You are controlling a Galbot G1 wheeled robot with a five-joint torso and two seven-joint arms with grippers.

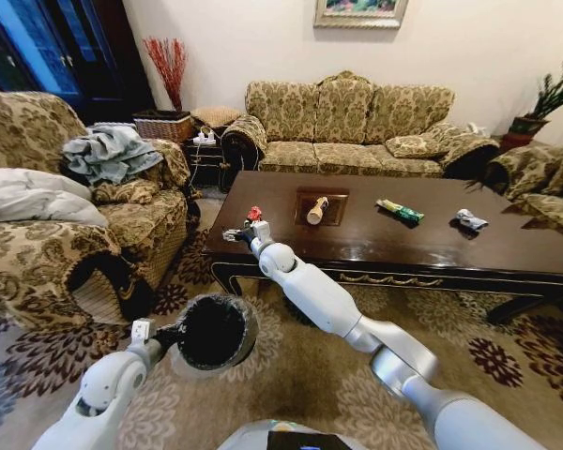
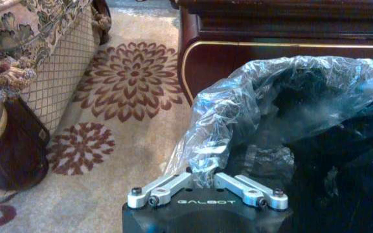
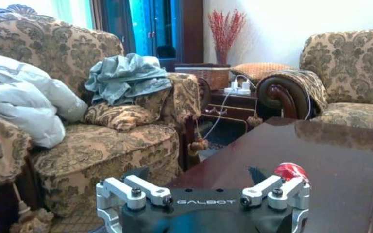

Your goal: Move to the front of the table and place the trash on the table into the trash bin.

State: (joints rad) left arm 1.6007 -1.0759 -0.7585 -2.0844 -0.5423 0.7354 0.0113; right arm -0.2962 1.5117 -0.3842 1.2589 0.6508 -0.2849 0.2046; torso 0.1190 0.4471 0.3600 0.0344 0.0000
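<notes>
At the glossy dark brown wooden table's [image 1: 375, 246] nine o'clock corner, the right gripper [image 1: 245, 231] spreads wide beside the small red can [image 1: 254, 214] (untouched). The left gripper [image 1: 175, 334] pinches the round black bag-lined trash bin's [image 1: 215, 332] rim at nine o'clock.

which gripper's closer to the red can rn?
Right. The right gripper is at the red can near the table's left front corner, can beside one of its fingers. The left gripper is down at the trash bin on the floor.
</notes>
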